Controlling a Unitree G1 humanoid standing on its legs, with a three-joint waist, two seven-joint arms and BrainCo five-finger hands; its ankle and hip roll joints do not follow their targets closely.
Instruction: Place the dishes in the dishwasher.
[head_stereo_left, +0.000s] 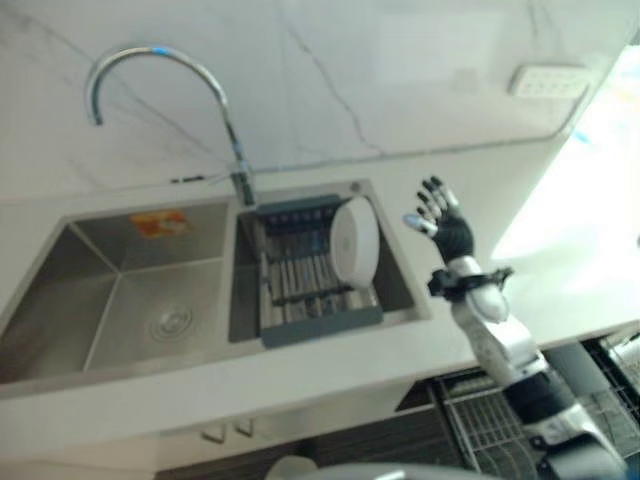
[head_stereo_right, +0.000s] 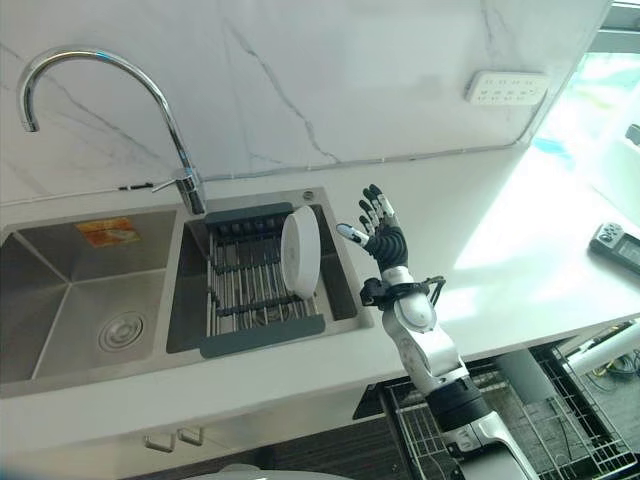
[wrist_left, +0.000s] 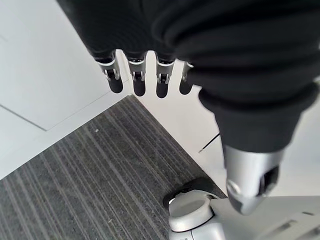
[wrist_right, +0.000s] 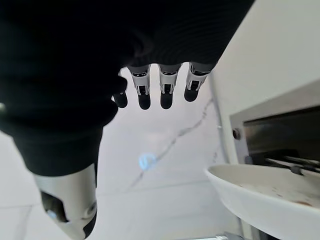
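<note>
A white plate (head_stereo_right: 300, 251) stands on edge at the right end of a dark dish rack (head_stereo_right: 250, 296) in the right basin of the steel sink (head_stereo_right: 60, 300). My right hand (head_stereo_right: 381, 229) hovers over the counter just right of the sink, fingers spread and straight, holding nothing. Its wrist view shows the plate's rim (wrist_right: 260, 197) close by. The left hand (wrist_left: 145, 75) hangs with straight fingers above a grey floor. The dishwasher's wire rack (head_stereo_right: 530, 420) is pulled out below the counter at the lower right.
A curved chrome faucet (head_stereo_right: 160, 100) rises behind the sink. A socket strip (head_stereo_right: 508, 88) is on the marble wall. A small dark device (head_stereo_right: 620, 245) lies on the white counter (head_stereo_right: 520, 240) at the far right. The left basin has a drain (head_stereo_right: 122, 330).
</note>
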